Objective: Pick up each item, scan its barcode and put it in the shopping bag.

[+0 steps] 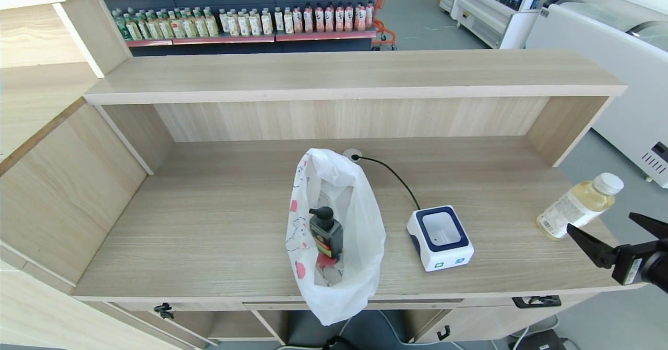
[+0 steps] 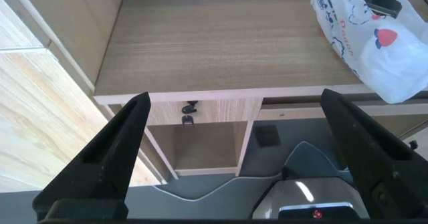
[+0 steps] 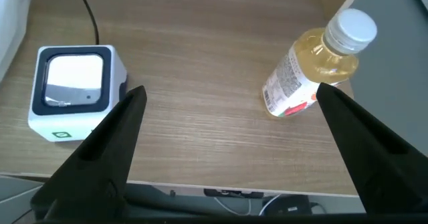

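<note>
The wooden counter point(image 1: 209, 225) carries the white shopping bag point(image 1: 360, 219), which stands open with a dark pump bottle point(image 1: 326, 232) already inside. The barcode scanner point(image 1: 440, 238) sits just beside the bag, window up. Near the counter's right end is a bottle of pale yellow drink point(image 1: 579, 205) with a white cap. Our right gripper point(image 1: 600, 221) hovers close to it, fingers spread and empty. Our left gripper point(image 2: 234, 97) hangs spread off the counter's front edge.

We judge the pick comes next. We should close across the bottle's body and leave the label clear so the barcode can face the scanner's window. The bottle's label print and the bag's blue lettering are too small for us to read.
</note>
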{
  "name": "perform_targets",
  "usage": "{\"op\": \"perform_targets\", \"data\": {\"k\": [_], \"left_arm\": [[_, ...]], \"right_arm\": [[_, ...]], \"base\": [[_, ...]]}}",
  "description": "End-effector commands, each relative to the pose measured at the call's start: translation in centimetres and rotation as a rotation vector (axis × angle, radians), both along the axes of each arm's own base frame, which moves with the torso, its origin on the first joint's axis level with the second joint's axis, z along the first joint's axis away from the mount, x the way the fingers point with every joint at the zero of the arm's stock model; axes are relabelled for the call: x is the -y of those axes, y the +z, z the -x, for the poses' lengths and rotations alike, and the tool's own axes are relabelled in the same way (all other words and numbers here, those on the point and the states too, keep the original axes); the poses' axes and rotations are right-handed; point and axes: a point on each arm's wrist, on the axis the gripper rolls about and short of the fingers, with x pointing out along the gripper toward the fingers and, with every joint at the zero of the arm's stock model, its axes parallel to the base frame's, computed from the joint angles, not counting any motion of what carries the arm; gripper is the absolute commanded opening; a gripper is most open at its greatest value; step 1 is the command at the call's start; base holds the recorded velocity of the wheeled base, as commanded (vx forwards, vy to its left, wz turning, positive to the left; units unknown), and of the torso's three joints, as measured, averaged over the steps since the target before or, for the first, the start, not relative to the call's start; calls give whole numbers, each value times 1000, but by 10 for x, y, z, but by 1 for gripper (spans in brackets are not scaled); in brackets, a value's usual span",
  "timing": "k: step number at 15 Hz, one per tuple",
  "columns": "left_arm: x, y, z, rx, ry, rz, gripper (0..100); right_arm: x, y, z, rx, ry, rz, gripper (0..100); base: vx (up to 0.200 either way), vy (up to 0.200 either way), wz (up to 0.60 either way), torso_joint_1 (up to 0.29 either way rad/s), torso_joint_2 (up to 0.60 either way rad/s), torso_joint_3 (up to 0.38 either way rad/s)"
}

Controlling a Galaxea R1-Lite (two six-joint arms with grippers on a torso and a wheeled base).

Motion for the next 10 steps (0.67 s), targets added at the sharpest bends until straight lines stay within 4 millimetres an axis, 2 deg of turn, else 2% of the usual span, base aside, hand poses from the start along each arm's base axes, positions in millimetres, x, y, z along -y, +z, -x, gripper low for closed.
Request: {"op": "perform_targets", "data": {"k": [1,3,10], "left_arm": [[0,0,0,1,0,2,100],[0,0,0,1,0,1,100],[0,0,0,0,0,2,100]], "right_arm": [[0,-2,2,-10,1,-2,100],[-1,-5,4,-22,-1,-3,100],[-1,-7,3,-37,1,-6,100]], "base": [[0,0,0,0,0,0],[0,0,0,0,0,0],[-200,0,0,2,5,2]]}}
